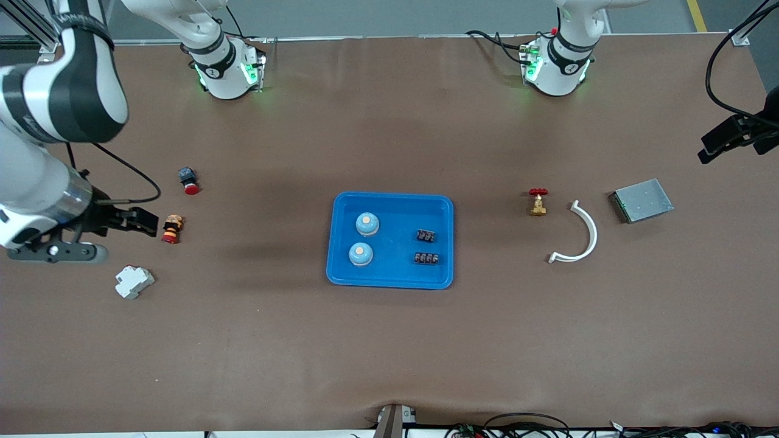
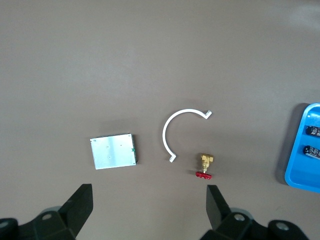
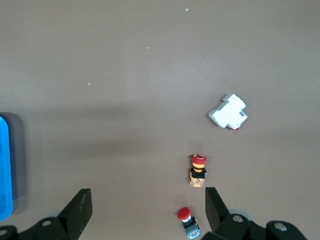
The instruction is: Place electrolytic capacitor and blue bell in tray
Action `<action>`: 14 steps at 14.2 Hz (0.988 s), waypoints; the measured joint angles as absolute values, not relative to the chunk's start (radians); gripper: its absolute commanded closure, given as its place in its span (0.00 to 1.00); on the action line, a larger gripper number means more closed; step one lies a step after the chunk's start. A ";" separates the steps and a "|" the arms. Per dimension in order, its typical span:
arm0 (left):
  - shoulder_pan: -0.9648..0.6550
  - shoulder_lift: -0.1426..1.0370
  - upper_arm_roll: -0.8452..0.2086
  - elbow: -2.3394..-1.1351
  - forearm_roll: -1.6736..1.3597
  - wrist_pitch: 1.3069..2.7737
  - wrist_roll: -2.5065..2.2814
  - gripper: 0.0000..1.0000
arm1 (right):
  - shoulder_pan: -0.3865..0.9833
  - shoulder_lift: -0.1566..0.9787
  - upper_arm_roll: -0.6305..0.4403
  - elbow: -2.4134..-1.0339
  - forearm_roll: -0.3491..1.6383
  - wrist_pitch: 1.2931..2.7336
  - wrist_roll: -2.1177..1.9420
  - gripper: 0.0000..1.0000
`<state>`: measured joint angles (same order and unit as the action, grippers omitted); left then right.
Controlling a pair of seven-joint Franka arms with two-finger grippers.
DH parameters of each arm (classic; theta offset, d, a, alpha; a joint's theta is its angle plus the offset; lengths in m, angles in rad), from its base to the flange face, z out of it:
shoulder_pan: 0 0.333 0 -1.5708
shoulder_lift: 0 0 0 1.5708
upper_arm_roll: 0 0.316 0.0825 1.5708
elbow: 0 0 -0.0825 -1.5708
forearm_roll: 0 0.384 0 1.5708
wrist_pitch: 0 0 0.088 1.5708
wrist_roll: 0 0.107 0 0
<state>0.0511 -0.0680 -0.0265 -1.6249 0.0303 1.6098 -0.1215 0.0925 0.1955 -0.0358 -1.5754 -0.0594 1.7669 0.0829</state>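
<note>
At the right arm's end of the table, the right gripper hangs up in the air over bare mat close to the yellow-and-red push button, fingers apart, nothing held. Beside it lie a blue-bodied red-capped button and, nearer the front camera, a white plastic breaker block.

Mid-table: the shallow bright-blue plastic tray already holds two pale-blue dome bells with small whitish tops on the side toward the right arm, and two small black ribbed components, presumably the capacitors, on the side toward the left arm. All four sit flat inside the rim, apart from one another.

Toward the left arm's end: a brass valve with a red handwheel, a white curved plastic clip, a grey metal box. The left gripper hovers over these, fingers spread, empty.

Judgement: placing looks complete; next move calls only for both arms to retreat clear.
</note>
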 measured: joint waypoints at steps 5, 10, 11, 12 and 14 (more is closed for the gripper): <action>0.045 -0.068 -0.049 -1.624 0.030 1.573 -0.121 0.00 | 0.051 0.075 -0.034 -1.642 -0.059 1.747 0.068 0.00; 0.040 -0.068 -0.085 -1.624 0.028 1.548 -0.121 0.00 | 0.016 0.029 -0.040 -1.645 -0.052 1.703 0.025 0.00; 0.040 -0.068 -0.091 -1.624 0.028 1.548 -0.121 0.00 | 0.012 0.021 -0.048 -1.644 -0.026 1.680 0.025 0.00; 0.040 -0.068 -0.093 -1.624 0.027 1.547 -0.122 0.00 | 0.010 0.012 -0.062 -1.643 0.015 1.651 0.025 0.00; 0.041 -0.070 -0.093 -1.624 0.012 1.547 -0.122 0.00 | 0.007 -0.002 -0.090 -1.642 0.068 1.611 0.025 0.00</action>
